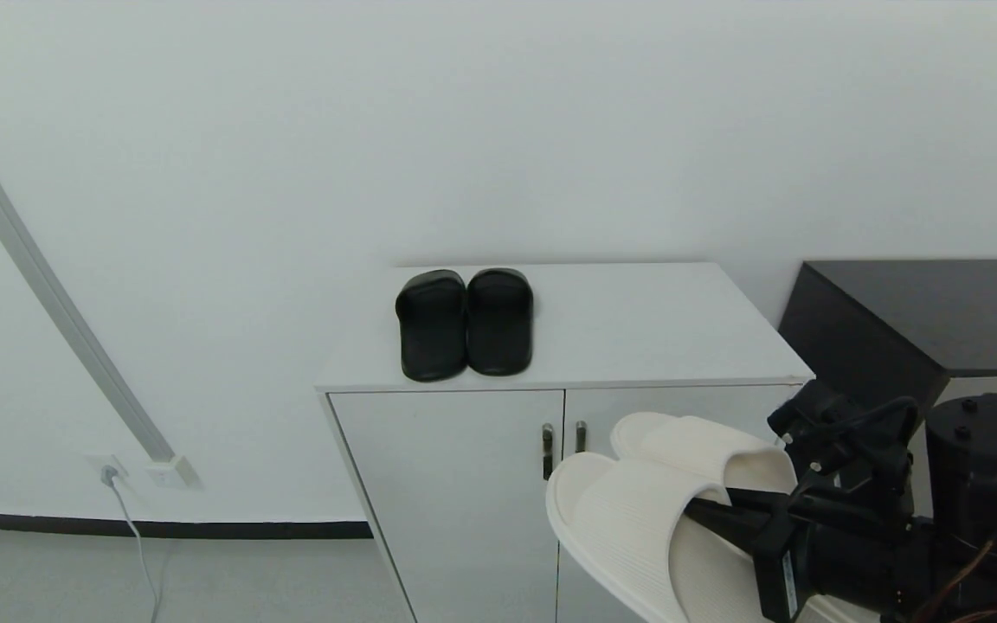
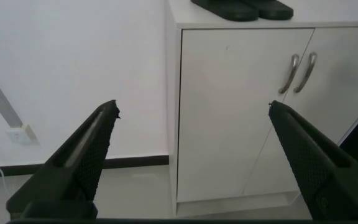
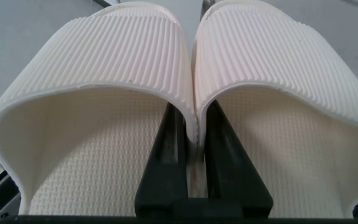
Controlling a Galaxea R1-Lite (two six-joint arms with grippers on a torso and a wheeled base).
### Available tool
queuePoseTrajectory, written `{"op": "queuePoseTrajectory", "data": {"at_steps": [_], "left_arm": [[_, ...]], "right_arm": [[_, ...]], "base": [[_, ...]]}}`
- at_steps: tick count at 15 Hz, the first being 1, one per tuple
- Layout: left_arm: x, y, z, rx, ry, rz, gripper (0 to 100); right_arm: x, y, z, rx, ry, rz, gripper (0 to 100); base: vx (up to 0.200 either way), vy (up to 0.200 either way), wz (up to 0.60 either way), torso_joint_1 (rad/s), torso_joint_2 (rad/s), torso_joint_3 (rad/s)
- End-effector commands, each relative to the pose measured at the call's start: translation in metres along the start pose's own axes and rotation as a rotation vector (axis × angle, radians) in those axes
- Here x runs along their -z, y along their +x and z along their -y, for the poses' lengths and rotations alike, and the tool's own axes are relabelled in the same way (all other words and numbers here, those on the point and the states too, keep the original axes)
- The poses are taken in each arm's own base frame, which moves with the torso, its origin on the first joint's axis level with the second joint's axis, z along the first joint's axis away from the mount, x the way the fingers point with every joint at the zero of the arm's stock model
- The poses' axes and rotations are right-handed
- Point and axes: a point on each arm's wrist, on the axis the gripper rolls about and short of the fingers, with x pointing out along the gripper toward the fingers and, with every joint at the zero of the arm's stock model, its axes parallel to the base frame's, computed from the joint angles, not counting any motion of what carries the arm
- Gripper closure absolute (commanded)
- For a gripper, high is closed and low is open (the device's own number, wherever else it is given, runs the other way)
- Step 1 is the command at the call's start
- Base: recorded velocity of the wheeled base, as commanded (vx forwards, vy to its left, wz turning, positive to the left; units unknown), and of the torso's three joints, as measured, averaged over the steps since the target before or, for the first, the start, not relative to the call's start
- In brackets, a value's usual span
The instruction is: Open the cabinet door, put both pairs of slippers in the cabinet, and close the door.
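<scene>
White slippers (image 1: pixel 628 519) clamped in right tool (image 3: pixel 193 134); left tool (image 2: pixel 193 106) splayed, empty. Cabinet door (image 1: pixel 455 493) shut: needs left tool on handle (image 1: pixel 548 450), pull outward.

Light is even and diffuse, seems overhead: cabinet (image 1: pixel 637 329) top bright, its doors (image 1: pixel 455 484) a shade greyer. Wall (image 1: pixel 247 173) behind the cabinet evenly lit. The black slippers (image 1: pixel 464 324) on the cabinet top throw only a thin soft shadow. Small glints on the cabinet's handles (image 2: pixel 289 73). In front of the cabinet, the white slippers (image 3: pixel 135 68) are bright on the ribbed straps, shaded inside.
</scene>
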Motion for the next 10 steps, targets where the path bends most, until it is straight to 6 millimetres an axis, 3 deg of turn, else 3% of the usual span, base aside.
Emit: {"op": "queuePoseTrajectory", "data": {"at_steps": [1,10], "left_arm": [[0.0,0.0001,0.0,0.0,-0.002,-0.001,0],[0.0,0.0001,0.0,0.0,-0.002,-0.001,0]], "right_arm": [[0.0016,0.0008,0.0,0.0,-0.001,-0.007,100],[0.0051,0.0048,-0.0005,-0.001,-0.003,-0.029,100]], "base": [[0.0,0.0,0.0,-0.222,0.54,0.315],[0.0,0.0,0.0,-0.201,0.53,0.317]]}}
